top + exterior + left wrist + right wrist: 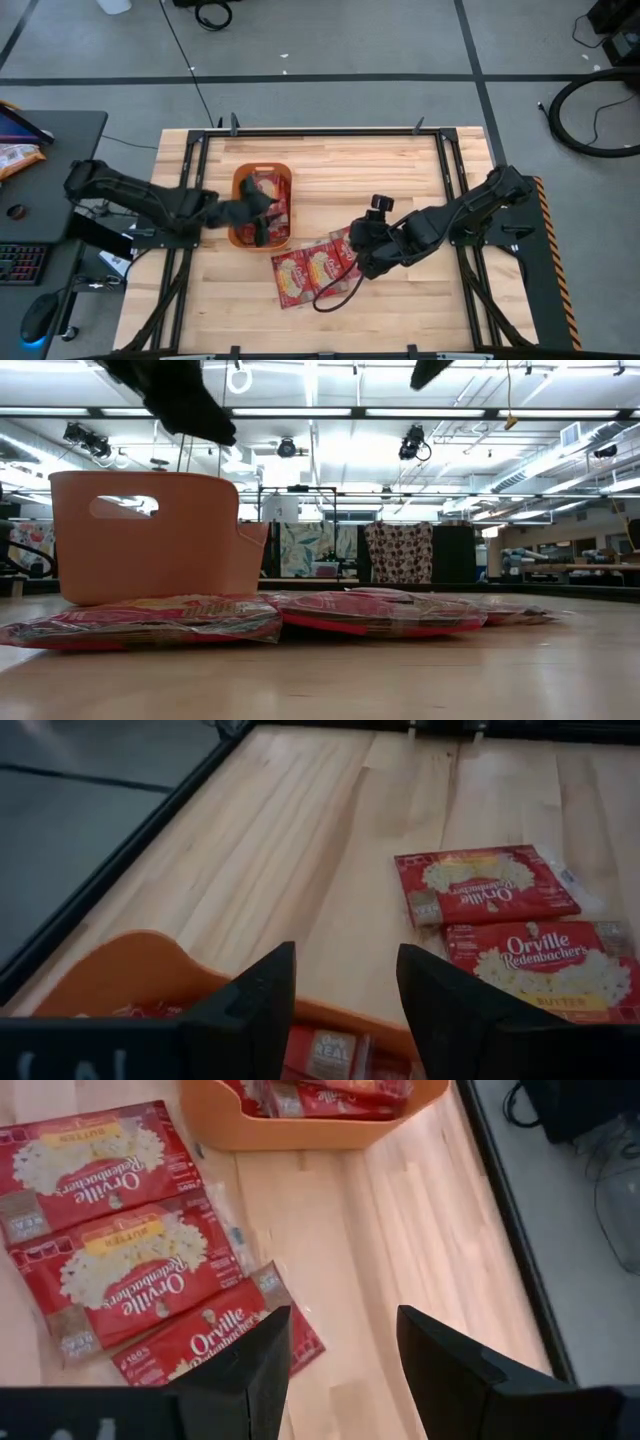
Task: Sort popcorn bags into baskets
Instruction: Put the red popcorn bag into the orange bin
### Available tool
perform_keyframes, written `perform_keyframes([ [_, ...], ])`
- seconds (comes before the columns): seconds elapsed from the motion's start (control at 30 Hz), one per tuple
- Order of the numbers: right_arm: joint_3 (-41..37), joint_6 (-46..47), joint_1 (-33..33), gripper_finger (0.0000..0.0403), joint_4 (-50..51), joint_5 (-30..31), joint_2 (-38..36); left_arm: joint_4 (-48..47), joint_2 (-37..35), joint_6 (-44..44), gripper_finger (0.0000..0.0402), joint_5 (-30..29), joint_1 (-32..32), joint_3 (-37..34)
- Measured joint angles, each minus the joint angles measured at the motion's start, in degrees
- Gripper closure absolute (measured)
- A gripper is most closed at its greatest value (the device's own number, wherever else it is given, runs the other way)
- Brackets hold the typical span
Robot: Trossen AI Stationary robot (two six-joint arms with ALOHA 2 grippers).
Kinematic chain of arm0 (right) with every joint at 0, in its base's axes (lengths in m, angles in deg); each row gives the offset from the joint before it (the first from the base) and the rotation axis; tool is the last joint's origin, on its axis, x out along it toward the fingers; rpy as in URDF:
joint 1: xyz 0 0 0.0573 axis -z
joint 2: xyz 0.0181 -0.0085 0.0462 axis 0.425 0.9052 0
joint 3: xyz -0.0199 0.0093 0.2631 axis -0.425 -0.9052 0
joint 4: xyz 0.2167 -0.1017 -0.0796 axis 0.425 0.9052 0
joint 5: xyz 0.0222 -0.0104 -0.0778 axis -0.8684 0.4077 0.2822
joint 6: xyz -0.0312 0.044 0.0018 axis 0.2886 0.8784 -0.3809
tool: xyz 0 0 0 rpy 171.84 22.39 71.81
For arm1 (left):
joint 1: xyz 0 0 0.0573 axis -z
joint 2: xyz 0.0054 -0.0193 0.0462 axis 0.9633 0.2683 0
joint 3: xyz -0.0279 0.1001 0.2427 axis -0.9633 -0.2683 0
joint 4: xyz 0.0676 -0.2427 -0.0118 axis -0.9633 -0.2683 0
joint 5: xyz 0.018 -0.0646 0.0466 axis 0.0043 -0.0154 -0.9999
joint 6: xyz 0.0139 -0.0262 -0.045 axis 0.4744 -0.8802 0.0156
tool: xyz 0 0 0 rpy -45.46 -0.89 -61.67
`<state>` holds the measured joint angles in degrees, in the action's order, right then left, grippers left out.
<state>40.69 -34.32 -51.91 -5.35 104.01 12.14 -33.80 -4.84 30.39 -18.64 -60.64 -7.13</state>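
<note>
Three red popcorn bags lie flat side by side on the wooden table (322,265), (140,1275), (150,622). More red bags lie inside the orange basket (240,185), (150,535), (300,1125). My left gripper (258,218), (345,965) hovers open above the basket's near end, over the bags in it (330,1055). My right gripper (358,250), (343,1325) is open above the table, just right of the three loose bags and touching none. Two of the loose bags also show in the left wrist view (485,885).
Black frame rails (455,200) run along the table's sides and far edge. A black cable (335,295) loops from my right arm above the loose bags. Bare wood lies right of the bags and on the far side of the basket. A desk with a keyboard (20,265) stands beyond the table's left side.
</note>
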Motion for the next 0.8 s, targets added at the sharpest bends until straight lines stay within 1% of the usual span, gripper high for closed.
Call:
perform_keyframes([
  [0.07,-2.7,-0.9,0.0,0.0217,-3.6,-0.6,0.0,0.9,-0.3,-1.0,0.0221,-2.8,2.6,-1.9],
  [0.23,-10.8,-6.4,0.1,0.0217,-15.3,-5.0,0.0,8.5,-0.3,-1.0,0.0221,-9.5,7.9,-6.6],
  [0.33,-16.0,-8.9,0.1,0.0217,-23.9,-6.7,0.0,15.1,-0.3,0.8,0.0221,-12.5,10.3,-8.6],
  [0.4,-19.3,-9.7,0.1,0.0217,-27.9,-8.4,0.0,19.8,-0.3,2.9,0.0221,-13.9,11.8,-9.6],
  [0.5,-23.1,-8.5,0.3,0.0217,-33.4,-9.0,0.0,24.2,-0.3,5.8,0.0221,-15.9,13.6,-10.0],
  [0.63,-24.5,-6.4,0.3,0.0217,-34.3,-8.8,1.3,26.4,-0.3,8.1,0.0221,-17.1,14.1,-10.0],
  [0.8,-23.0,-5.6,-0.1,0.0218,-33.7,-10.7,6.3,28.2,-0.3,11.1,0.0221,-17.1,13.2,-10.0],
])
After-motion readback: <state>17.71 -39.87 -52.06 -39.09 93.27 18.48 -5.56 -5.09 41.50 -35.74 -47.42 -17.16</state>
